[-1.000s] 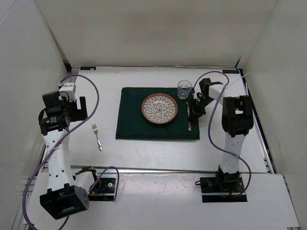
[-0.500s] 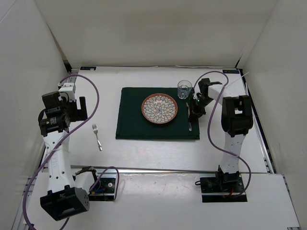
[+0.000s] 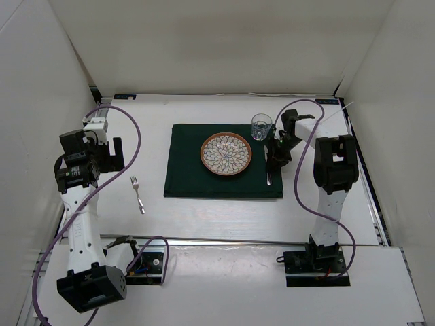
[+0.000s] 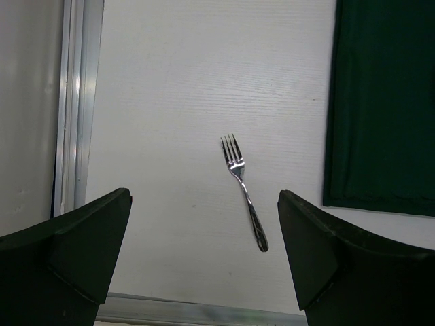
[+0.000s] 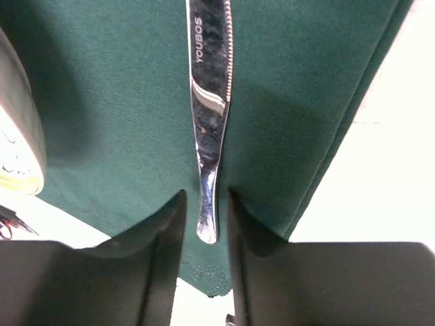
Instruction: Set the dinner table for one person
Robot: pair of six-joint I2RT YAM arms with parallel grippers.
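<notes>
1. The white dinner table surface [image 3: 204, 210] carries a dark green mat [image 3: 187, 170].
2. Left end effector [image 4: 204, 195]: wide open, empty, above the fork [image 4: 243, 190], which lies left of the mat.
3. Right end effector [image 5: 206, 193]: narrowly parted, straddling the knife [image 5: 209, 102] handle, not touching it.
4. A patterned plate [image 3: 225, 154] sits mid-mat.
5. A glass [image 3: 261, 126] stands at the mat's far-right corner.

The top camera looks down from above and behind both arms, far enough back to take in the whole table [image 3: 204, 217]. The left wrist camera faces straight down from high up, with the fork [image 4: 243, 190] between the fingers of the left gripper [image 4: 204, 197]. The right wrist camera sits very close over the mat [image 5: 102, 102], with the knife [image 5: 211, 102] running ahead of the right gripper [image 5: 206, 197]. The top view shares the fork with one and the knife with the other; the wrist views share only the mat and the white table top.
</notes>
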